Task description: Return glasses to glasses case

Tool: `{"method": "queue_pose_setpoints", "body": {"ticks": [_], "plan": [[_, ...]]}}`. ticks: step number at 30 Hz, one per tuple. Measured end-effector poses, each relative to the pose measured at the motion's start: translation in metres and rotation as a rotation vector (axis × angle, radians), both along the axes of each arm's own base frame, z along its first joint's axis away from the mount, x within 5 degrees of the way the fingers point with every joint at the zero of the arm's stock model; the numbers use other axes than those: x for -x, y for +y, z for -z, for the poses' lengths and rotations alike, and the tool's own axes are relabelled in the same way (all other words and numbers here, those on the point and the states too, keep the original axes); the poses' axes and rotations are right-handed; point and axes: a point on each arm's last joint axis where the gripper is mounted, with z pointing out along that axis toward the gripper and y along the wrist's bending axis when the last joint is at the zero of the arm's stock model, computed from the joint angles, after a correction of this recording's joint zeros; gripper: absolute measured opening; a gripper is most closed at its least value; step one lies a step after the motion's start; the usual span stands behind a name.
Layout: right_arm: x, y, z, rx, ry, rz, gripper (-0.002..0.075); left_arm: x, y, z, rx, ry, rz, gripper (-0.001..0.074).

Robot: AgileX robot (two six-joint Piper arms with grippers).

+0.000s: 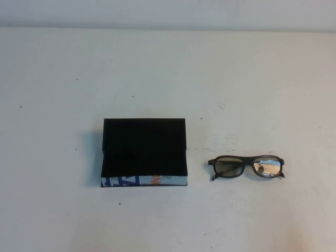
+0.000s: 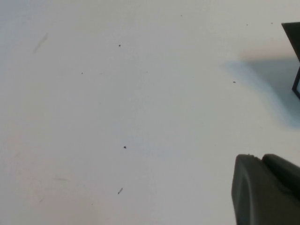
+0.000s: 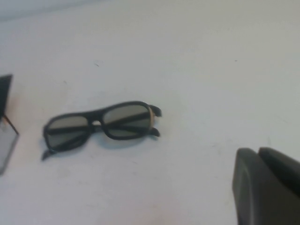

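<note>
The glasses case (image 1: 144, 152) stands open at the middle of the white table, black inside, with a blue, white and orange front edge. The black glasses (image 1: 247, 167) lie folded on the table just right of it, apart from it. In the right wrist view the glasses (image 3: 101, 124) lie ahead of my right gripper (image 3: 257, 150), which is shut, empty and well clear of them. My left gripper (image 2: 260, 157) is shut and empty over bare table, with a corner of the case (image 2: 293, 42) far ahead. Neither gripper shows in the high view.
The white table (image 1: 63, 79) stretches around both things, with small dark specks on it. Its far edge meets a pale wall (image 1: 168, 13) at the back. An edge of the case (image 3: 4, 93) shows in the right wrist view.
</note>
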Motion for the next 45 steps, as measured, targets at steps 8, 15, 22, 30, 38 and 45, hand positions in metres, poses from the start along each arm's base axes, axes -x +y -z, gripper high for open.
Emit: {"method": "queue_pose_setpoints", "body": {"ticks": [8, 15, 22, 30, 38, 45], "plan": [[-0.003, 0.001, -0.019, -0.507, -0.150, 0.069, -0.0011, 0.000, 0.000, 0.000, 0.000, 0.000, 0.000, -0.0004], [-0.003, -0.003, -0.025, -0.718, -0.198, 0.120, -0.0011, 0.000, 0.000, 0.000, 0.000, 0.000, 0.000, -0.0004], [-0.001, 0.007, -0.037, -0.704, -0.147, 0.011, -0.0011, 0.000, 0.000, 0.000, 0.000, 0.000, 0.000, -0.0004], [-0.027, 0.029, -0.089, -0.429, 0.157, -0.221, -0.0011, 0.000, 0.000, 0.000, 0.000, 0.000, 0.000, -0.0004], [-0.080, 0.038, -0.097, -0.179, 0.517, -0.432, -0.0011, 0.000, 0.000, 0.000, 0.000, 0.000, 0.000, -0.0004], [-0.103, 0.049, -0.091, -0.053, 0.643, -0.569, -0.0011, 0.000, 0.000, 0.000, 0.000, 0.000, 0.000, -0.0004]]}}
